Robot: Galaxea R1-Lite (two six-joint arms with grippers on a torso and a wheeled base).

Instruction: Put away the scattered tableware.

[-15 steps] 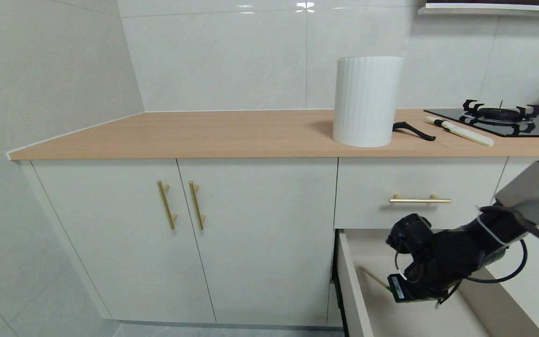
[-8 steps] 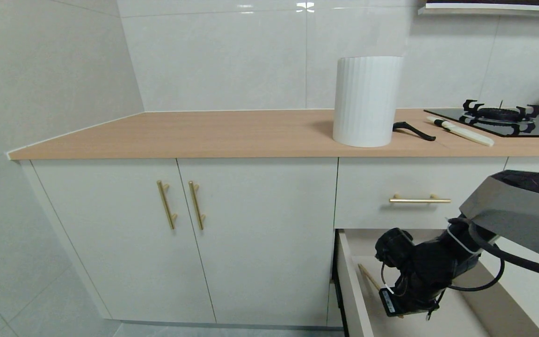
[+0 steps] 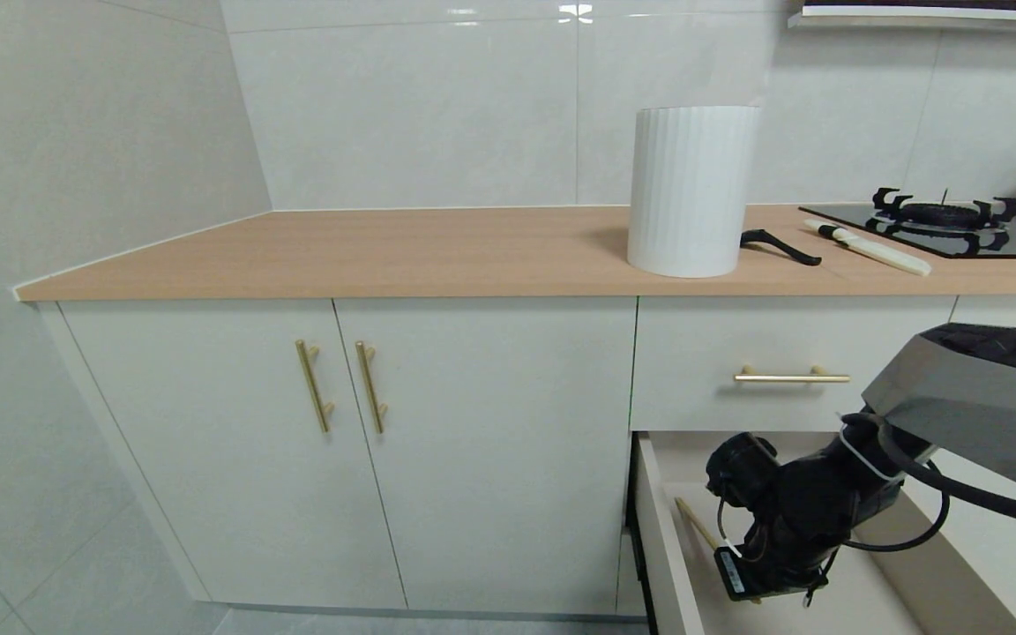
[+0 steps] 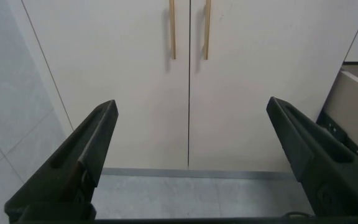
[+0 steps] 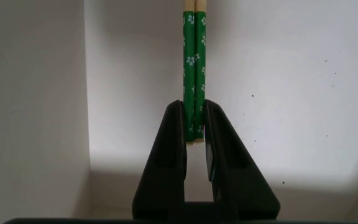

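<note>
Right tool [image 5: 194, 121]: clamped on a pair of pale wooden chopsticks with green flower-printed ends [image 5: 194, 56]. It holds them at the green end, the two sticks side by side. In the head view the chopsticks slant down inside the open white drawer [image 3: 660, 529], their plain ends near its left wall. Whether they touch the drawer floor cannot be told.

Change over the last second: the right arm has sunk lower and swung toward the drawer's left wall, carrying the chopsticks deeper in. Over the last half second there is almost no further travel. The grip is unchanged.

Reading: the lowering looks finished or nearly so, with the chopsticks at the drop spot. The next step, as I judge it, is to part the jaws and lift clear. Risk: held tilted, the sticks may roll or splay on release.

Left tool [image 4: 191, 155]: fingers wide apart, empty, low before the white cupboard doors [image 4: 104, 62].

Still to stow, on the wood-grain worktop [image 3: 384, 256]:
- A black-handled utensil [image 3: 781, 247], partly behind the tall white ribbed cylinder [image 3: 693, 190].
- A cream knife-like piece with a dark band [image 3: 865, 244], beside the black gas hob [image 3: 940, 220].
</note>
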